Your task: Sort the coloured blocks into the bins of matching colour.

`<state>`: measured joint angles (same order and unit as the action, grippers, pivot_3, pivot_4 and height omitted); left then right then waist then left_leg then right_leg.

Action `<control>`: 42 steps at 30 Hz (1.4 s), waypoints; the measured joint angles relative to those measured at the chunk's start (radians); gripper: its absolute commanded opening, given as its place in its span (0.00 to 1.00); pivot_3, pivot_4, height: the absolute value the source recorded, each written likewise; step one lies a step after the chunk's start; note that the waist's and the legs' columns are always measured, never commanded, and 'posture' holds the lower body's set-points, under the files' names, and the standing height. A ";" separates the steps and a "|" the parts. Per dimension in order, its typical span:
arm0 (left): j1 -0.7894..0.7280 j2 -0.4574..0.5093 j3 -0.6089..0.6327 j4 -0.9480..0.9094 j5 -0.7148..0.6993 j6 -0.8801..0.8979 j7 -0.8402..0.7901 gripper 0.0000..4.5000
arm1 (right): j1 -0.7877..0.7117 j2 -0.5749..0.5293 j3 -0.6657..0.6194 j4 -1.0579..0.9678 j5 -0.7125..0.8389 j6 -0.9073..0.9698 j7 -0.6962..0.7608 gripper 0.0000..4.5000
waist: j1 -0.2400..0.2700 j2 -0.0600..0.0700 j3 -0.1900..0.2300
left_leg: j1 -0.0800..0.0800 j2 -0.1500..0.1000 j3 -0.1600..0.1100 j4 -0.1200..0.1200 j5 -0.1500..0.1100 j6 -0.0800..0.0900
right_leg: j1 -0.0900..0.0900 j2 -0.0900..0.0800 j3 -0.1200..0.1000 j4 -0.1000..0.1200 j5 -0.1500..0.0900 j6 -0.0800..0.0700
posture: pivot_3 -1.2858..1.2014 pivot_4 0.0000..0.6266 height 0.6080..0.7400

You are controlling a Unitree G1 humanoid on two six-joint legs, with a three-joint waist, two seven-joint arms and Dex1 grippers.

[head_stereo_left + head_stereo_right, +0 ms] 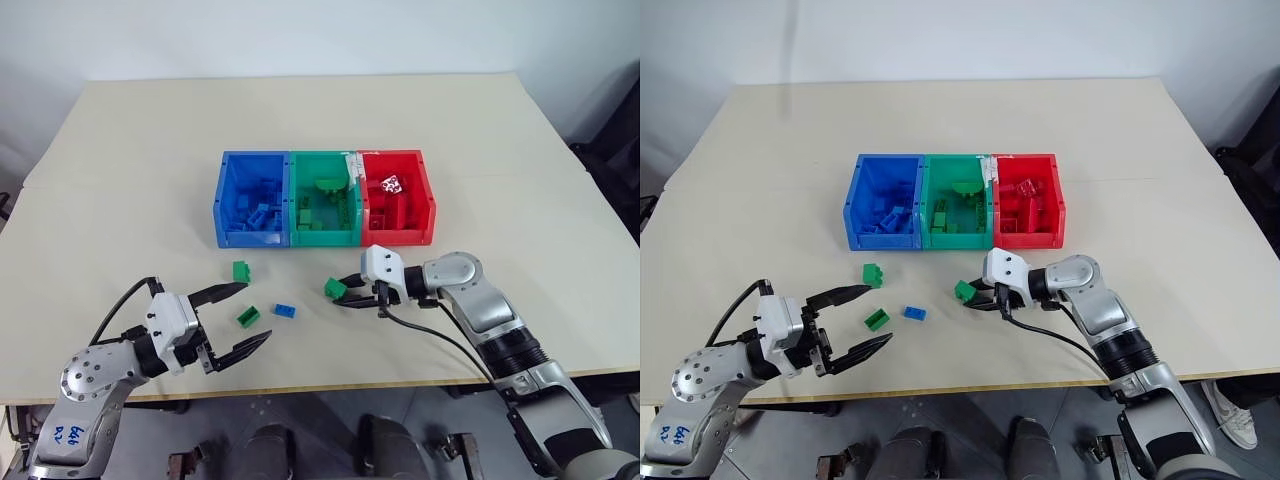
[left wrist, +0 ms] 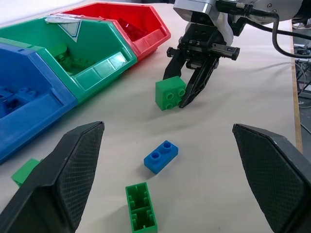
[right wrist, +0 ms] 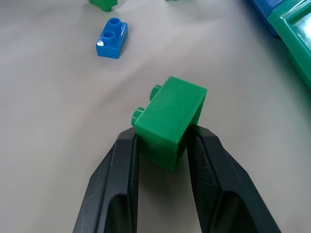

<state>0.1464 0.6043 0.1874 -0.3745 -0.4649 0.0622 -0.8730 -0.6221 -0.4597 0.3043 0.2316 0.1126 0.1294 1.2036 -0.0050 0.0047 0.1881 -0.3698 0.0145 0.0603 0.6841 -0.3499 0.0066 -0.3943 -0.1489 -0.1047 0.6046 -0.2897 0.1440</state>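
My right gripper (image 1: pixel 346 295) is shut on a green block (image 3: pixel 170 119), one finger on each side of it, low over the table in front of the green bin (image 1: pixel 322 238). The blue bin (image 1: pixel 222 205) and the red bin (image 1: pixel 428 205) flank the green one, and each bin holds several blocks. Three loose blocks lie on the table: a green one (image 1: pixel 241 271), another green one (image 1: pixel 248 316) and a blue one (image 1: pixel 284 311). My left gripper (image 1: pixel 255 311) stands wide open near the front left, with nothing between its fingers and the green and blue blocks just ahead of it.
The beige table (image 1: pixel 120 180) stretches wide to the left, right and behind the bins. Its front edge (image 1: pixel 330 385) runs close beneath both arms. A black cable (image 1: pixel 440 335) hangs along my right forearm.
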 measured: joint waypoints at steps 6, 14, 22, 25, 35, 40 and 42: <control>0.014 0.000 0.018 0.000 0.000 -0.004 0.009 1.00 | -0.023 0.008 -0.081 -0.083 0.138 0.119 0.009 0.23 | 0.000 0.000 0.000 | 0.000 0.000 0.000 0.000 0.000 0.000 | 0.000 0.000 0.000 0.000 0.000 0.000 | 0.52 0.24 1.00; 0.076 -0.001 0.113 -0.004 -0.006 -0.008 0.036 1.00 | -0.310 0.128 -0.159 0.191 0.078 0.044 -0.225 0.23 | -0.025 0.000 0.000 | 0.000 0.000 0.000 0.000 0.000 0.000 | -0.002 0.000 0.000 0.002 0.000 0.000 | 0.52 0.24 1.00; 0.173 0.006 0.223 -0.006 -0.048 -0.006 0.019 1.00 | -0.391 0.187 -0.174 0.398 0.045 -0.015 -0.301 0.60 | -0.026 0.000 0.000 | -0.002 0.000 0.000 -0.001 0.000 0.000 | -0.003 0.000 0.000 0.002 0.000 -0.001 | 0.52 0.24 1.00; 0.178 0.015 0.232 -0.013 -0.063 0.023 0.018 1.00 | -0.370 0.175 -0.175 0.368 0.047 -0.019 -0.277 0.84 | -0.024 0.000 0.000 | -0.002 0.000 0.000 0.000 0.000 0.000 | -0.003 -0.001 0.000 0.002 0.000 -0.001 | 0.52 0.24 1.00; 0.107 0.062 0.230 0.020 -0.079 0.107 0.023 1.00 | 0.079 -0.048 -0.268 -0.101 0.263 -0.064 0.038 1.00 | -0.019 0.000 0.000 | -0.001 0.000 0.001 -0.001 -0.002 0.001 | -0.002 0.000 -0.001 0.000 0.000 0.000 | 0.52 0.24 1.00; 0.018 0.100 0.208 0.128 -0.055 0.072 -0.045 1.00 | 0.298 -0.169 -0.364 -0.179 0.344 -0.118 0.157 1.00 | -0.018 0.000 0.000 | 0.001 0.000 0.002 -0.001 -0.002 0.001 | -0.001 0.000 0.000 0.000 0.000 0.000 | 0.52 0.24 1.00; -0.031 0.108 0.196 0.191 -0.050 0.045 -0.086 1.00 | 0.352 -0.213 -0.396 -0.172 0.351 -0.139 0.194 1.00 | -0.017 0.000 0.000 | 0.001 0.000 0.002 -0.001 -0.002 0.001 | -0.001 0.000 0.000 0.000 0.000 0.000 | 0.52 0.24 1.00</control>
<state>0.1150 0.7127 0.3832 -0.1832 -0.5150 0.1072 -0.9587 -0.2704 -0.6727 -0.0918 0.0592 0.4637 -0.0099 1.3976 -0.0222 0.0048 0.1883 -0.3690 0.0145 0.0628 0.6835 -0.3518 0.0079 -0.3949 -0.1491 -0.1049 0.6046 -0.2898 0.1438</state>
